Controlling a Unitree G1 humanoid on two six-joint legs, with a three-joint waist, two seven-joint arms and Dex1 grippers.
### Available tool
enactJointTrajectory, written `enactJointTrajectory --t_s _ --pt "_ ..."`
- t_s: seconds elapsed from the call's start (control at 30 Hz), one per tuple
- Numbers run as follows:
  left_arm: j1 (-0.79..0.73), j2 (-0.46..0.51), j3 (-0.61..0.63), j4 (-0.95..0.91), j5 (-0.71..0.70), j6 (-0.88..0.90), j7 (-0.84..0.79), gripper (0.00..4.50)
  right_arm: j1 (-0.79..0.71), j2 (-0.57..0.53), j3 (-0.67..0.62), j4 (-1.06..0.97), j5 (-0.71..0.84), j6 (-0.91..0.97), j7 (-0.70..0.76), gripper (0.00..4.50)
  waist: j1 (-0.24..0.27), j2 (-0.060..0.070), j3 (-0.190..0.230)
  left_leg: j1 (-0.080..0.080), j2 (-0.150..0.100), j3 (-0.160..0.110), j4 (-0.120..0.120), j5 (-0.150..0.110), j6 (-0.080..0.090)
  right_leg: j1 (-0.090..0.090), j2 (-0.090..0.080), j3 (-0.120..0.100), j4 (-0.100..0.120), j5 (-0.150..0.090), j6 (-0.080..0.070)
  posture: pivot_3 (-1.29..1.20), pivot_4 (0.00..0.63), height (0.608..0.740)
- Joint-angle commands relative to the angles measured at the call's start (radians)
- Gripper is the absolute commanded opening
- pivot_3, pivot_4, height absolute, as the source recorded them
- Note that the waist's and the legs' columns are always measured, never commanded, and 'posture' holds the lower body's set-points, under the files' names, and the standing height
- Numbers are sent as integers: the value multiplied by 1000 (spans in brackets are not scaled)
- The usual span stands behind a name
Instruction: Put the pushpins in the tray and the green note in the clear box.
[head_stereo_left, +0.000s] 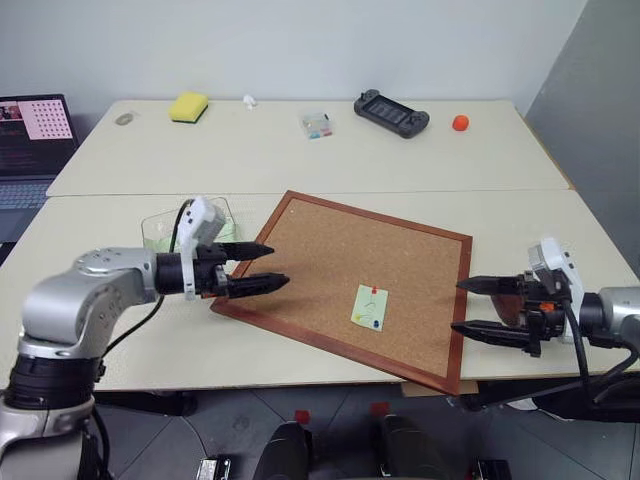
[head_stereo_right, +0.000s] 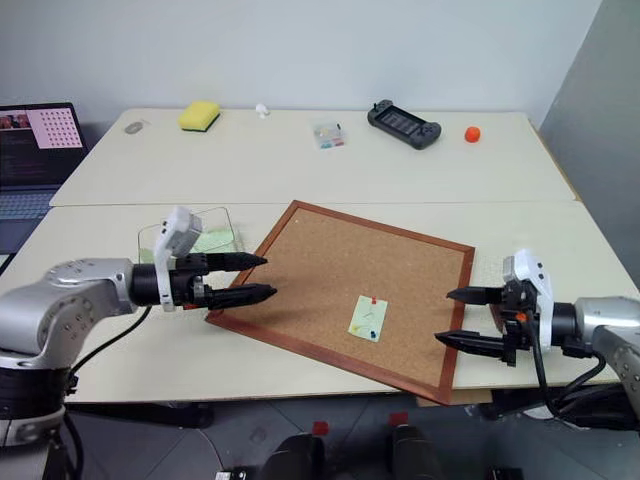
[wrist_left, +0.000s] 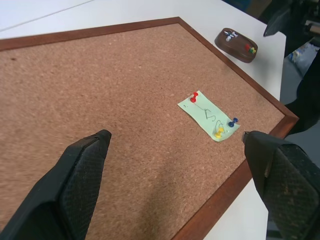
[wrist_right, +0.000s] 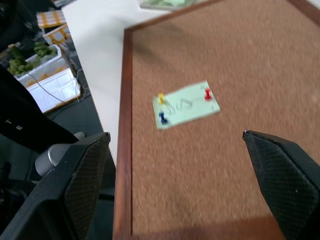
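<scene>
Both tools are spread wide and empty: the left tool (head_stereo_left: 258, 266) over the corkboard's (head_stereo_left: 330, 240) near-left edge, the right tool (head_stereo_left: 478, 306) at its opposite edge. Between them lies the note (head_stereo_left: 369, 307), held by three pins (wrist_left: 220, 131). The tray (wrist_left: 238, 45) sits behind the right tool on the surface (head_stereo_left: 300, 150), the box (head_stereo_right: 205, 232) beside the left.

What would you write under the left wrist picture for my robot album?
Open left pincer hovers over the corkboard, facing the green note held by three pushpins.

Corkboard (head_stereo_left: 350, 265) on table (head_stereo_left: 300, 160); behind, sponge (head_stereo_left: 188, 106), handheld console (head_stereo_left: 391, 112), perhaps an orange ball (head_stereo_left: 460, 122).
</scene>
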Motion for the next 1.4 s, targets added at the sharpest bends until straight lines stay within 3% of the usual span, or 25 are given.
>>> enactJointTrajectory --t_s 0.03,0.7,0.9,1.13,1.4 --pt "11 23 -9 -12 -11 -5 -41 4484 -14 6 -15 -31 43 18 -14 4500 1 0 0 0 0 0 0 0 0 0 0 0 0 0 0 0 150 740" --pt "40 25 -46 -82 -62 45 -115 4484 38 -23 -32 -100 121 76 -37 4500 2 0 0 -1 0 0 0 0 0 0 -1 0 0 0 0 0 150 740" --pt "9 -67 -73 -13 98 -188 -18 4484 -12 45 18 -95 33 -14 -121 4500 2 0 0 -1 0 0 0 0 0 0 -1 0 0 0 0 0 150 740" --pt "-33 -273 -137 110 277 -382 189 3194 -67 147 169 -55 -126 -143 -175 4500 3 0 0 -1 -1 0 1 0 0 0 -1 0 0 0 0 0 150 740" --pt "-56 -379 -187 152 312 -340 264 1605 -125 267 302 74 -272 -273 -193 4500 1 0 0 -1 -1 -1 1 0 0 -1 -1 0 1 0 0 0 150 740"
